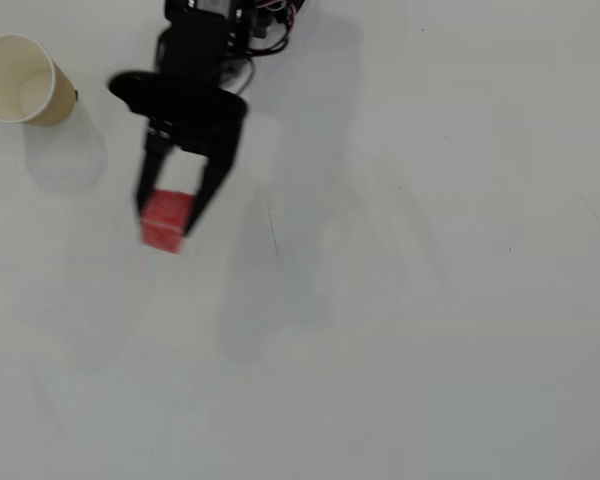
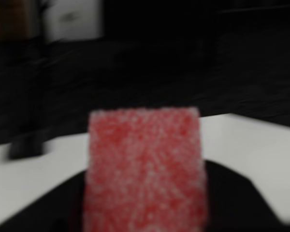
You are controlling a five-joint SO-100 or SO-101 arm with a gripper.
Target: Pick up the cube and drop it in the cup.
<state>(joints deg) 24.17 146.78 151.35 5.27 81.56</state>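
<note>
Up in the top left part of the overhead view, the black gripper [image 1: 168,215] was clamped on the cube [image 1: 166,220], one finger on each side of it. The cube sat a bit rotated against the frame edges; it's a cube, so no real long axis to speak of. The cup [image 1: 22,80] was off to the left near the frame's left edge, standing upright so its mouth faced up, well apart from the cube with bare white table [image 1: 410,300] between them. Everything right of the arm and below it was open table too, loads of room. The wrist view was blurry, but the cube [image 2: 145,169] filled the lower middle, standing square to the camera, with the dark gripper body under it.
</note>
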